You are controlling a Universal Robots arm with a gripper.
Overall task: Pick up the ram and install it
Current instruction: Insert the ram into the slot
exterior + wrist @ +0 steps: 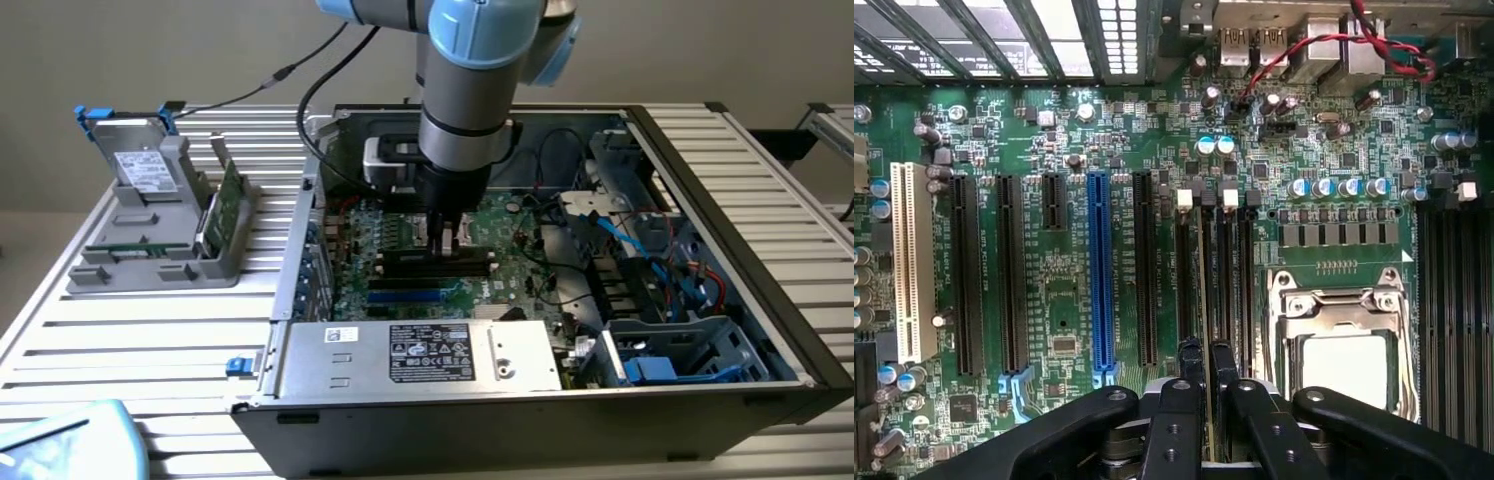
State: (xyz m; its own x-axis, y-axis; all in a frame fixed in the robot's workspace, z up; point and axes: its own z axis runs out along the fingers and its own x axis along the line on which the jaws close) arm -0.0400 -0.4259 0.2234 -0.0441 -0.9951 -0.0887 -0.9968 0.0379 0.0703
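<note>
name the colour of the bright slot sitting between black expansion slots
Blue; the slot shows best in wrist view.

The ram (pixel 449 241) stands on edge, a thin green strip pinched in the gripper (pixel 1207 363). It is low over the black memory slots (pixel 430 268) near the middle of the motherboard (pixel 518 222). I cannot tell whether it is seated.

Colour check from my remote seat: it's mostly green, black and grey in here.

The motherboard (pixel 1064 330) is deep green with fine pale traces. On it I see black slots (pixel 964 270), one bright blue slot (pixel 1099 270) and one cream-white slot (pixel 912 260). My gripper (pixel 1206 352) is matte black, and the arm (pixel 467 100) is grey with light-blue caps. The power supply (pixel 334 360) is bare silver with a black label (pixel 431 352), the rack (pixel 147 265) is plain grey, and the table (pixel 134 340) is ribbed in silver stripes.
</note>
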